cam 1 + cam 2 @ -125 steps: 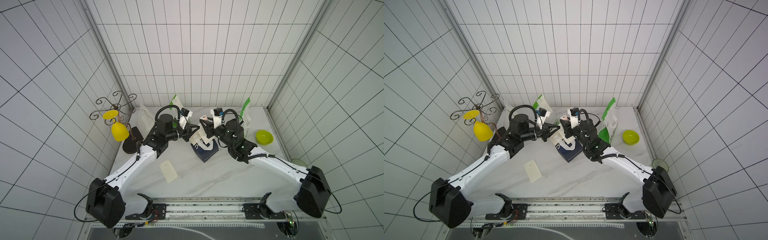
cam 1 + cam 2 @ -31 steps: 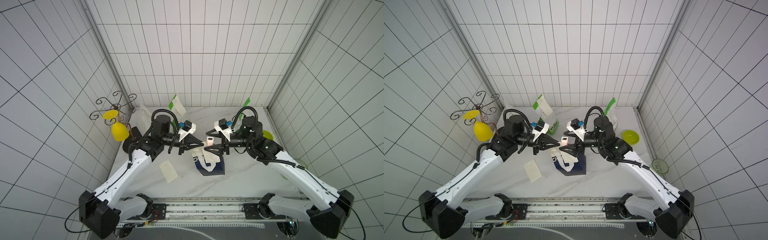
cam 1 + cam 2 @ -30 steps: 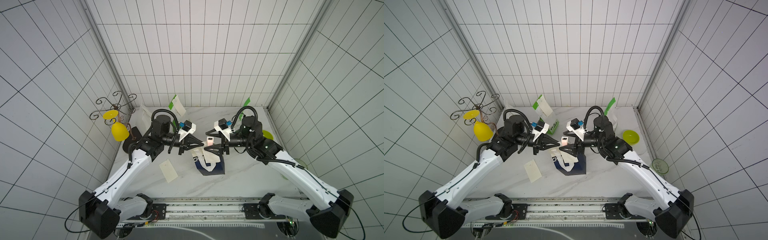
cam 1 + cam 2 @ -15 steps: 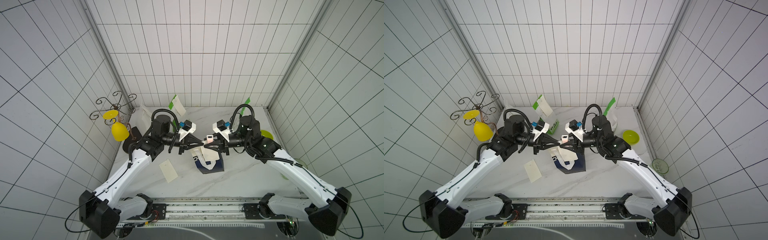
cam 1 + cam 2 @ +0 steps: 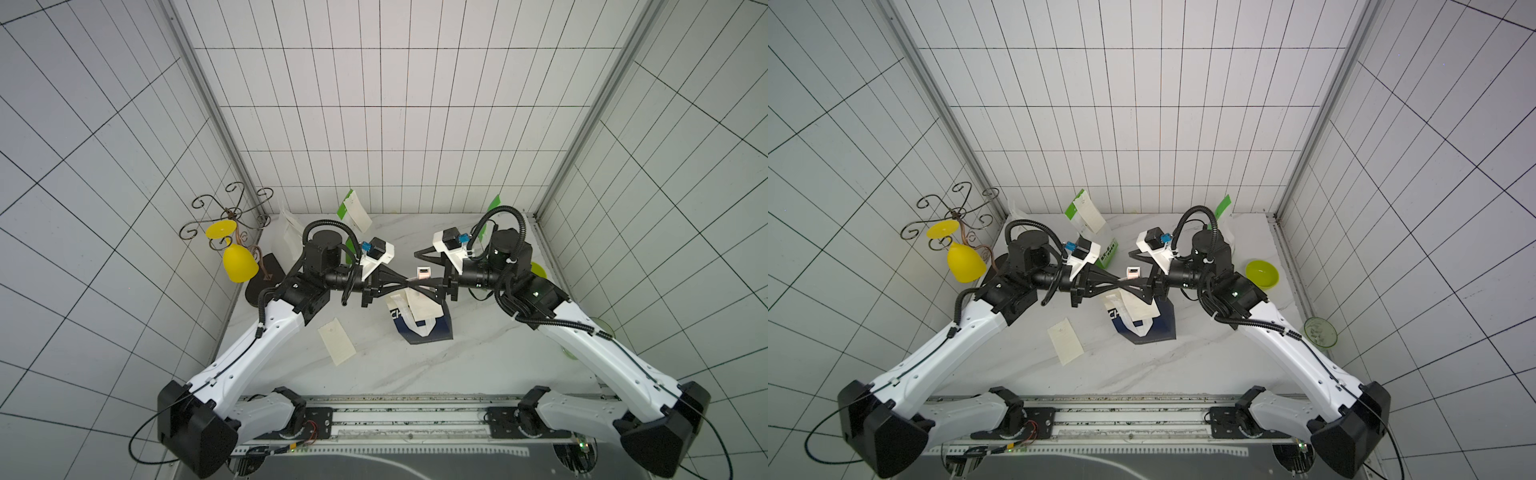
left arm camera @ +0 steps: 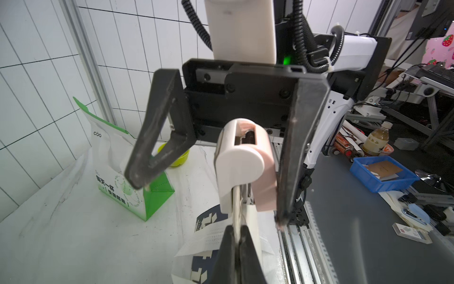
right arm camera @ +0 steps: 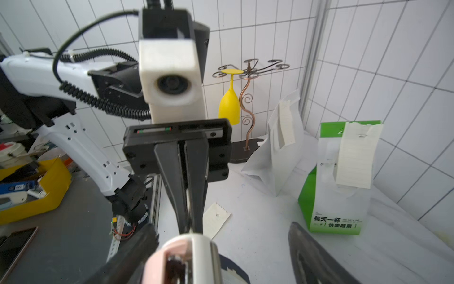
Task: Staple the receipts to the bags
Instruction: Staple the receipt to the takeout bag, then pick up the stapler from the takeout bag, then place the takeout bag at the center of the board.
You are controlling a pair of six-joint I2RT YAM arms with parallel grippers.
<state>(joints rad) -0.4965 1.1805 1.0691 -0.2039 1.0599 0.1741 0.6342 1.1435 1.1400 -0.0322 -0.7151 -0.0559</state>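
Tile-walled on three sides, bare surface [image 5: 478, 365] in front; four bags [image 5: 428, 332], four receipts [image 5: 336, 341]. Pinches receipt [image 5: 422, 306] in left claw [image 5: 405, 284], spreads right claw [image 5: 416, 269] around stapler [image 6: 242, 159].

Right wrist view: stapler [image 7: 189, 258] blurred and cut by the bottom edge, same for the right gripper [image 7: 222, 228]. Left wrist view: left gripper [image 6: 236, 228] cut off at the bottom. Top views: receipt [image 5: 420, 309] upper end hidden between the grippers, navy bag [image 5: 441, 330] lettering half covered, far green bag [image 5: 494, 205] mostly behind the right arm. Receipt print unreadable.
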